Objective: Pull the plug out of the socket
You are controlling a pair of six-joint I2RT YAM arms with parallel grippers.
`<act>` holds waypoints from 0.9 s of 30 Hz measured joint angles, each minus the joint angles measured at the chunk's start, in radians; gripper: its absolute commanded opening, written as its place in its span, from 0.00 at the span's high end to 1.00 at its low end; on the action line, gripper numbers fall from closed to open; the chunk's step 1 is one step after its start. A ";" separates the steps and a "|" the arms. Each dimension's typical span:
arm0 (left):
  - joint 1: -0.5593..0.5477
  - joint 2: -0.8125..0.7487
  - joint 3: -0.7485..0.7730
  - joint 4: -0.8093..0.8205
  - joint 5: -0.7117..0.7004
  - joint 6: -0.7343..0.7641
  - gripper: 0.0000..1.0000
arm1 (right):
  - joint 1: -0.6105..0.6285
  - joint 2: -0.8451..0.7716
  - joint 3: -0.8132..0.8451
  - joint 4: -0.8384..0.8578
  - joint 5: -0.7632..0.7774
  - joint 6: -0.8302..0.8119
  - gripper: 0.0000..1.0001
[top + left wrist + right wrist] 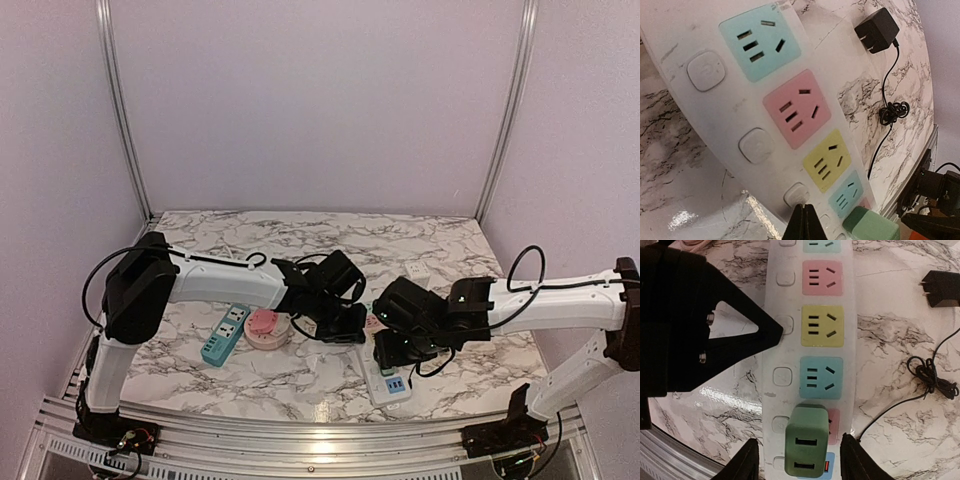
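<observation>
A green plug (807, 440) with two USB slots sits in the near end of a white power strip, the socket (785, 350), which has pastel outlets in a row. In the right wrist view my right gripper (800, 452) stands open astride the plug, one finger (747, 462) on each side with a gap to it. My left gripper (804, 222) is shut with nothing held, its tips pressed down on the strip by a switch button. The plug (870, 226) also shows at the lower right of the left wrist view. From above, both grippers (350, 325) (392, 352) meet over the strip (380, 392).
A black adapter (941, 288) with a thin tangled cord (930, 375) lies on the marble right of the strip. A teal power strip (224, 336) and a pink round object (265, 328) sit to the left. The table's front rail (300, 445) is close by.
</observation>
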 measured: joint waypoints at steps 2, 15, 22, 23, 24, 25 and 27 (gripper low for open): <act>-0.006 -0.005 -0.011 0.006 0.008 -0.005 1.00 | 0.000 0.004 0.000 0.000 0.002 0.003 0.49; -0.023 -0.006 -0.015 0.023 0.026 -0.026 1.00 | 0.002 0.050 0.005 -0.006 0.011 0.005 0.57; -0.024 -0.003 -0.015 0.024 0.039 -0.030 1.00 | 0.004 0.080 0.035 -0.022 0.023 0.004 0.59; -0.026 -0.002 -0.015 0.025 0.041 -0.031 1.00 | 0.007 0.086 0.039 -0.023 0.026 0.004 0.59; -0.027 -0.001 -0.015 0.026 0.042 -0.032 1.00 | 0.009 0.091 0.040 -0.024 0.028 0.004 0.60; -0.029 0.003 -0.015 0.029 0.042 -0.032 1.00 | 0.013 0.098 0.045 -0.031 0.031 0.004 0.61; -0.030 0.009 -0.015 0.038 0.048 -0.035 1.00 | 0.018 0.108 0.051 -0.037 0.035 0.003 0.63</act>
